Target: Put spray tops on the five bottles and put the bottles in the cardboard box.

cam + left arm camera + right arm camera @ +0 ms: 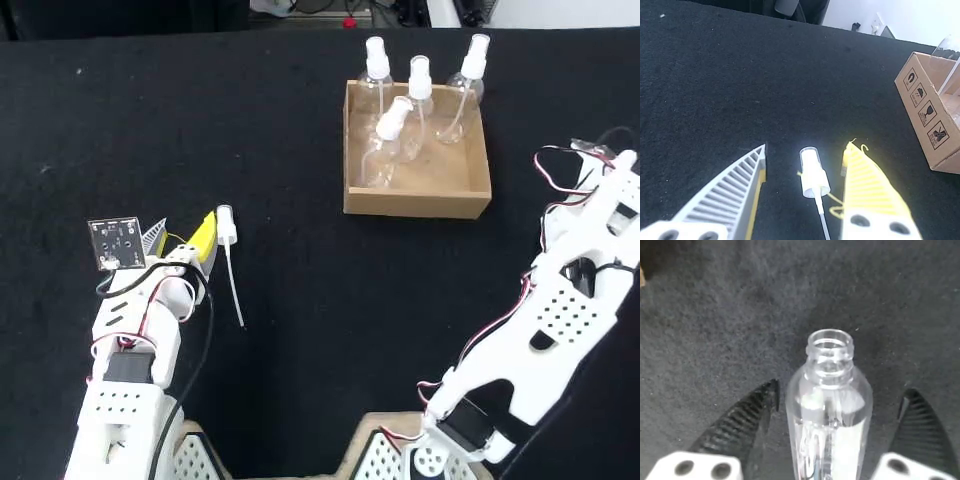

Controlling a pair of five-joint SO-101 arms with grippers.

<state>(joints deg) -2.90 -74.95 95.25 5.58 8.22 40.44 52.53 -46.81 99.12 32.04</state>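
Four bottles [418, 95] with tops sit in the cardboard box [415, 205], upper right of the high view. One is left. Our left tool [807, 146] is part open around the last spray top [812, 175] on the bench [300, 150]. Our right tool [840, 386] is wide open around the bare bottle [830, 410]. Neither grips anything.

Five bottles are counted in all. Four capped bottles [378, 152] [374, 95] [421, 112] [460, 105] are seen in the box [417, 203], and one uncapped bottle [829, 405] is seen outside it. Five spray tops are counted: four are fitted on the bottles in the box, and one loose top [814, 176] is seen on the table. One box is counted. Two arms are counted, a left arm [130, 350] and a right arm [560, 310]. Two grippers are counted, a left gripper [807, 145] and a right gripper [840, 389].
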